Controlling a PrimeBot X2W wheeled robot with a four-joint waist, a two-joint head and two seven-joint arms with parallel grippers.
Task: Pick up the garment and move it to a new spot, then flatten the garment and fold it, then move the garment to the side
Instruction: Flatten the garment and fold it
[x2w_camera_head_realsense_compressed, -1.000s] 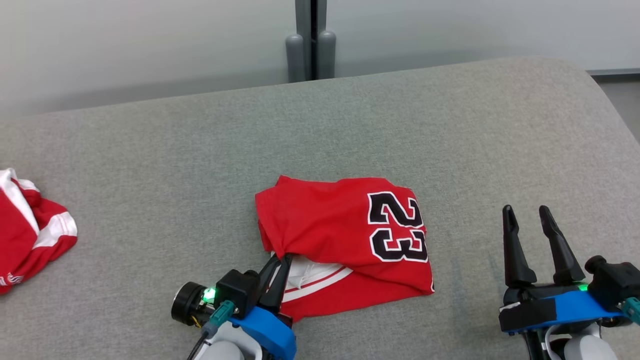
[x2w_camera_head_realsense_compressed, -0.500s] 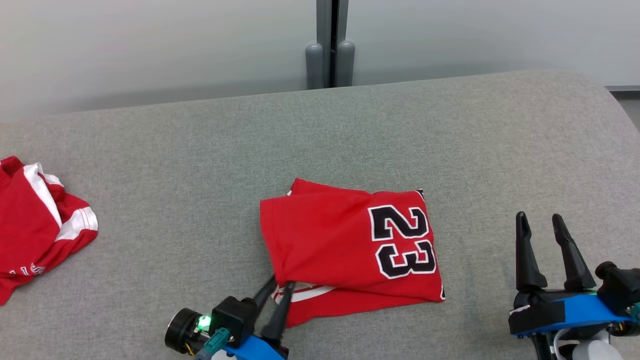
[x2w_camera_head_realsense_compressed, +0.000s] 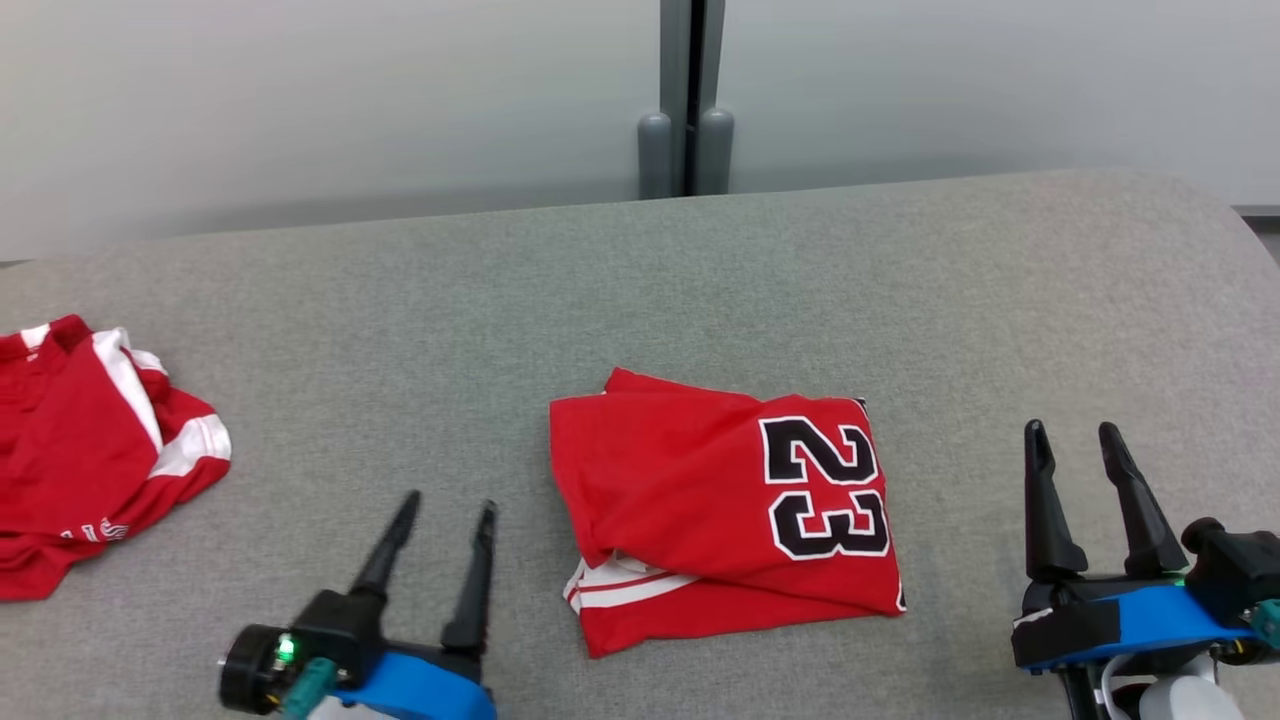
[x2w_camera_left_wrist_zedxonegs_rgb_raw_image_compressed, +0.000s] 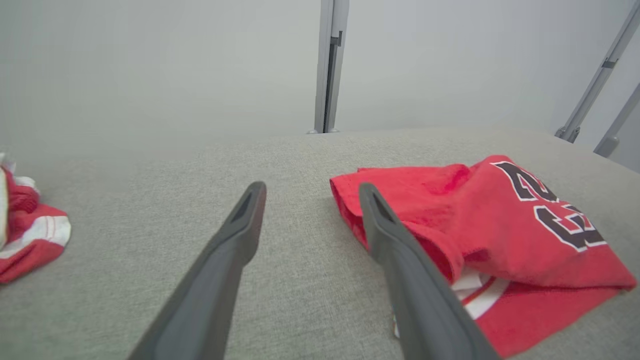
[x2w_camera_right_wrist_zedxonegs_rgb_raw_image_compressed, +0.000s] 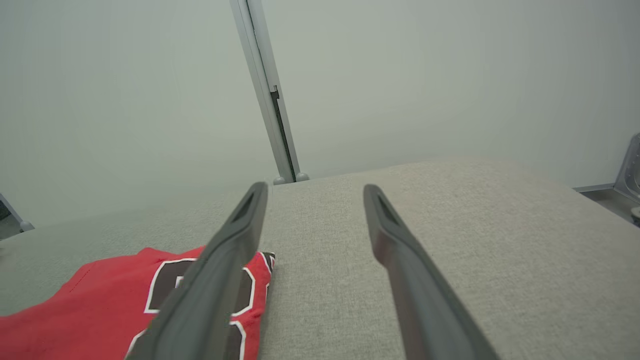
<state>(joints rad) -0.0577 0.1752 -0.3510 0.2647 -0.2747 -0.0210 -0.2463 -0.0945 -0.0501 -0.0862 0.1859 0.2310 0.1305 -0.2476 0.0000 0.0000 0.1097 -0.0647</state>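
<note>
The garment (x2w_camera_head_realsense_compressed: 720, 510) is a red jersey with a black "23", folded into a rough rectangle in the middle of the grey padded surface; white-striped trim shows at its near left corner. It appears in the left wrist view as the garment (x2w_camera_left_wrist_zedxonegs_rgb_raw_image_compressed: 480, 235) and in the right wrist view as the garment (x2w_camera_right_wrist_zedxonegs_rgb_raw_image_compressed: 100, 300). My left gripper (x2w_camera_head_realsense_compressed: 448, 510) is open, a short way left of the jersey, with nothing between its fingers. My right gripper (x2w_camera_head_realsense_compressed: 1070, 440) is open to the right of the jersey, clear of it.
A second red and white garment (x2w_camera_head_realsense_compressed: 90, 450) lies crumpled at the far left of the grey surface (x2w_camera_head_realsense_compressed: 400, 330). A grey post (x2w_camera_head_realsense_compressed: 685, 110) stands against the pale wall behind. The surface curves off at the right.
My left gripper has let go of the jersey's near left corner, opened, and drawn back to the left. The jersey has settled flat. The head camera has shifted.
</note>
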